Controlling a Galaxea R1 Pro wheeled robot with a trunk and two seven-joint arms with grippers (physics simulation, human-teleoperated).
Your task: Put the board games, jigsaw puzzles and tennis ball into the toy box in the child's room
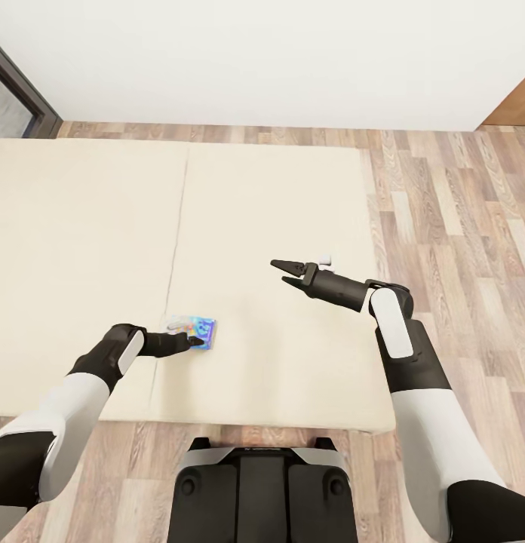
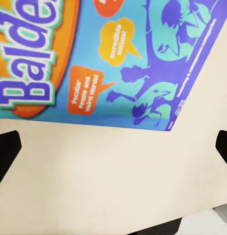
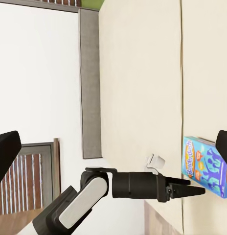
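Note:
A small blue board game [image 1: 194, 329] lies flat on the beige bed [image 1: 81, 226], near its front edge beside the seam between the two sections. My left gripper [image 1: 193, 342] is low at the box's near edge. In the left wrist view its dark fingertips [image 2: 6, 152] stand wide apart, open, with the printed blue box [image 2: 108, 58] just ahead and not between them. My right gripper [image 1: 280, 271] hangs open over the right mattress section, holding nothing. The right wrist view looks across at the left gripper [image 3: 199, 190] pointing at the board game [image 3: 206, 166].
Wood-plank floor [image 1: 451, 211] runs along the bed's right side and front. A white wall [image 1: 277, 60] stands behind the bed, with a dark window frame [image 1: 25, 98] at the far left. A grey headboard [image 3: 89, 83] closes one end. My base [image 1: 262, 490] is at the front edge.

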